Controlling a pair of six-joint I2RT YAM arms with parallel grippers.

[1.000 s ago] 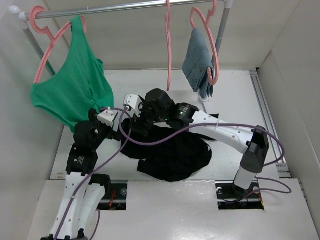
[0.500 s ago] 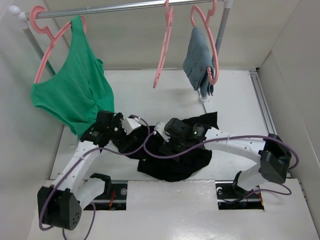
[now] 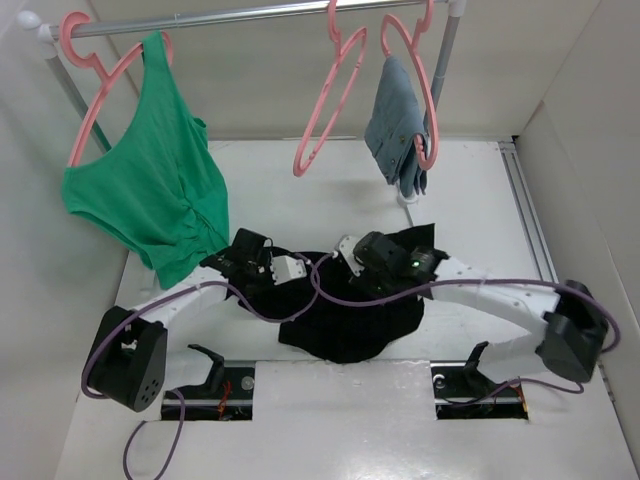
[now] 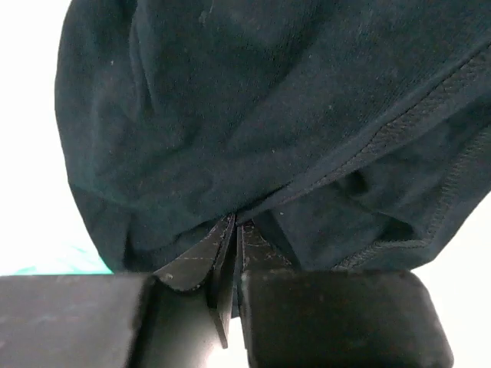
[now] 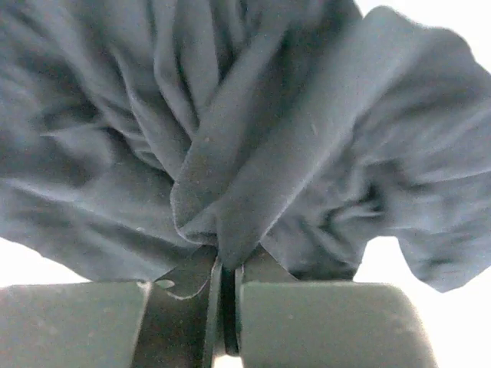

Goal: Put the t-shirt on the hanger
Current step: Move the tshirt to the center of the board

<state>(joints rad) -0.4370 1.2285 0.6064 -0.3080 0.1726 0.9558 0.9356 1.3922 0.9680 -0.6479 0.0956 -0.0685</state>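
Note:
The black t-shirt (image 3: 350, 325) lies crumpled on the white table in front of the arms. My left gripper (image 3: 262, 280) is down at its left edge. In the left wrist view that gripper (image 4: 235, 224) is shut on a hemmed fold of the t-shirt (image 4: 268, 115). My right gripper (image 3: 366, 284) is down on the shirt's upper middle. The right wrist view shows this gripper (image 5: 228, 259) shut on a bunched ridge of the t-shirt (image 5: 291, 130). The empty pink hanger (image 3: 325, 110) hangs tilted from the rail, behind the shirt.
A green tank top (image 3: 150, 180) hangs on a pink hanger at the left of the metal rail (image 3: 230, 15). Grey-blue denim cloth (image 3: 398, 130) hangs on another pink hanger at the right, next to the rail's post (image 3: 443, 60). White walls close in both sides.
Both arms have dropped onto the shirt, and both grippers have gone from open to shut on cloth. The empty hanger has swung out to the left.

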